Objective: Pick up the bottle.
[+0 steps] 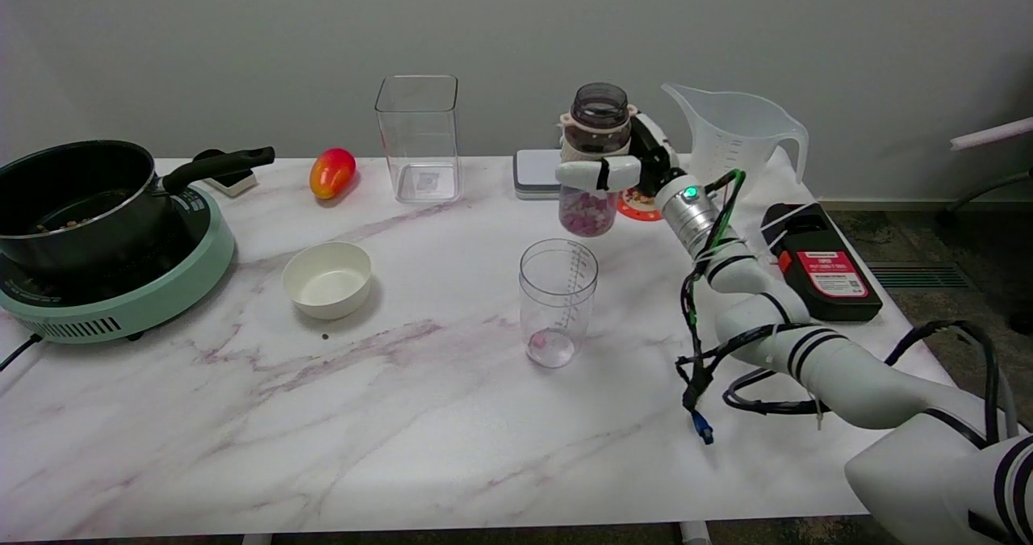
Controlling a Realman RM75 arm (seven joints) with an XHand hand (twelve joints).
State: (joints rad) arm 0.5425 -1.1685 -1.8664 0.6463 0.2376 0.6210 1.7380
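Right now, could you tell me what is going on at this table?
The robot's right hand grips a clear bottle partly filled with pinkish-purple pieces, its fingers wrapped around the middle. The bottle is upright and appears lifted off the marble table, above and behind a clear measuring cup. A white bowl, a mango and a pot on a cooker stand untouched to the left.

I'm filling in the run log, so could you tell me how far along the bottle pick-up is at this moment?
Done, it seems: the right hand grips the bottle around its middle, upright, with pink pieces inside. In hand: the bottle appears lifted, its base above the measuring cup on the marble table, though one view cannot fully confirm clearance. Left: little beyond holding it steady.
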